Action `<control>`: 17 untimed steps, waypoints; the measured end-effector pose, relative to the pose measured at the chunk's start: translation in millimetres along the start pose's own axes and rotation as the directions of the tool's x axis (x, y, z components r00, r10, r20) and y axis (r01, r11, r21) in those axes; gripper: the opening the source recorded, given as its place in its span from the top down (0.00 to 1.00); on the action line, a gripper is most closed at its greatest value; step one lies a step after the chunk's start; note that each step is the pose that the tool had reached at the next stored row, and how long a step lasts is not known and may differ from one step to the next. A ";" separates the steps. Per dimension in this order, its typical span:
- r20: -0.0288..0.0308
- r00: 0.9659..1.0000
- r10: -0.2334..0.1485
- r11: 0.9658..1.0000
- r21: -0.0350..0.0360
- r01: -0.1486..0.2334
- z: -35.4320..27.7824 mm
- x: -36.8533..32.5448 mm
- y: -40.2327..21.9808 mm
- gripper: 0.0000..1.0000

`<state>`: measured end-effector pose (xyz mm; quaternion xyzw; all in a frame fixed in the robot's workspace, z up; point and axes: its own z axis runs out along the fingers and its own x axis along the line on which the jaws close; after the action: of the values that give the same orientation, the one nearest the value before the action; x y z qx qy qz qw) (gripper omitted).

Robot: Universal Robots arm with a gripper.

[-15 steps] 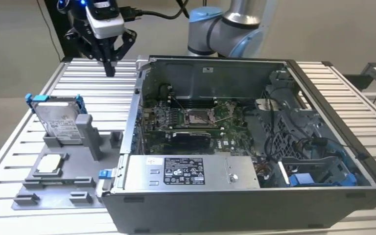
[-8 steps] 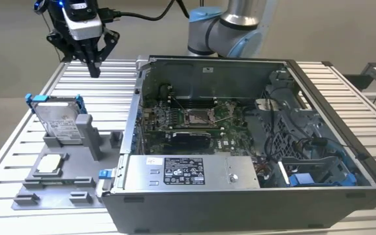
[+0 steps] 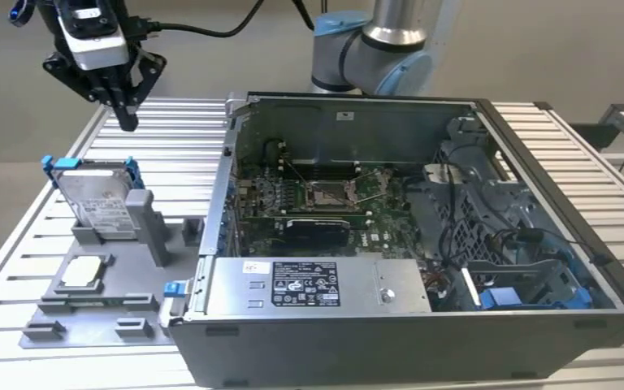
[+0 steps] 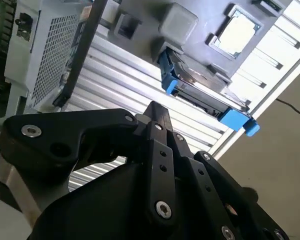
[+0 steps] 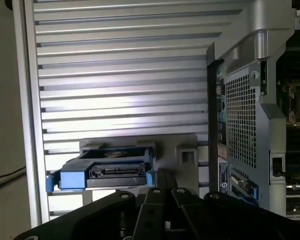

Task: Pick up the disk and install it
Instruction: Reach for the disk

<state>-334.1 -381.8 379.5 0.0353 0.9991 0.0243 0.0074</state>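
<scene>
- The pincer [image 3: 127, 119] hangs closed and empty above the desk [image 3: 176, 126], well apart from the disk.
- The disk [image 3: 97, 195] stands upright in a grey holder [image 3: 152, 231] beside the open computer case [image 3: 421, 211], its top edge free, likely for gripping.

No print is resolving into readable characters. The disk [image 3: 100, 205] is carrying a white printed label, the power supply [image 3: 312, 284] is showing a white-and-black label, and a small white sticker [image 3: 344, 114] is sitting on the case wall [image 3: 399, 122].
</scene>
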 end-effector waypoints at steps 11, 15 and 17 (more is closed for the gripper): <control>0.001 1.000 0.000 1.000 0.000 0.000 1.8 50.1 -3.7 1.00; 0.003 1.000 0.000 1.000 0.000 0.000 1.6 68.3 -7.0 1.00; 0.004 1.000 0.000 1.000 0.000 0.000 1.7 76.1 -9.5 1.00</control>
<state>-410.6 -385.8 376.4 0.0352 0.9990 0.0244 0.0095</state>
